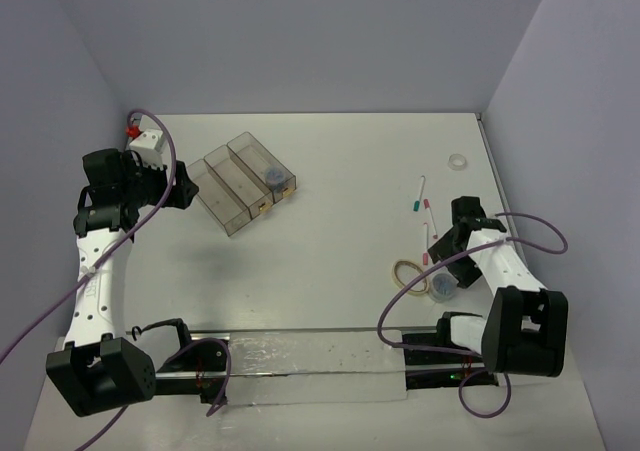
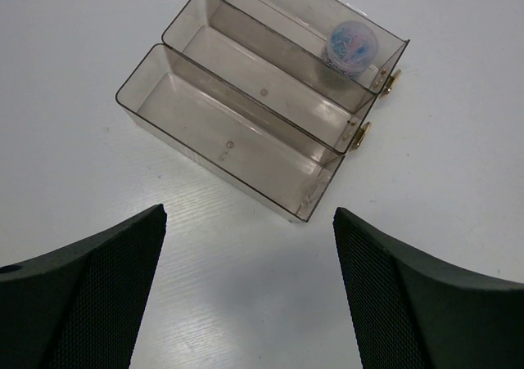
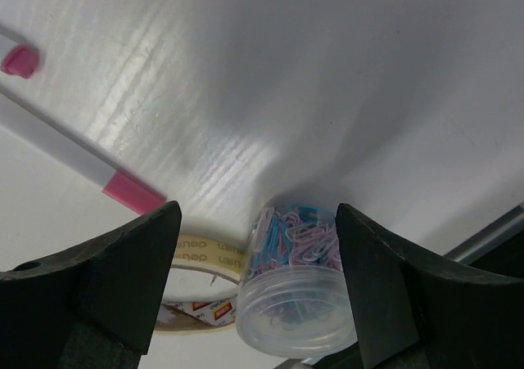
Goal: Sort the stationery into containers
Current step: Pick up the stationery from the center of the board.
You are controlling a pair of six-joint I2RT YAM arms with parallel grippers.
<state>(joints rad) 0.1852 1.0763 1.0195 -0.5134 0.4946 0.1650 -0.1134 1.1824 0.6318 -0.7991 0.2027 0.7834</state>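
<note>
The left gripper [image 2: 250, 215] stands wide open and holds nothing, just before the three narrow clear plastic bins [image 2: 246, 115], which are joined side by side on the white table [image 2: 74, 74], at its left rear. The bins have small tan tabs at one end; no writing shows on them. In the farthest bin is a small round clear tub of coloured paper clips [image 2: 352, 46]; the other two hold nothing.

At the right lie three thin white pens [image 1: 430, 214] with green or pink tips. Near them is a tan roll of tape [image 3: 201, 258]: its print begins with "deu", and the rest is cut off by the tub beside it. Just beside it stands a second clear tub of paper clips [image 3: 299, 287], between the wide-open fingers of the right gripper [image 3: 258, 209]; I cannot tell if they touch it. A small clear ring [image 1: 458, 161] lies well apart, further back.
</note>
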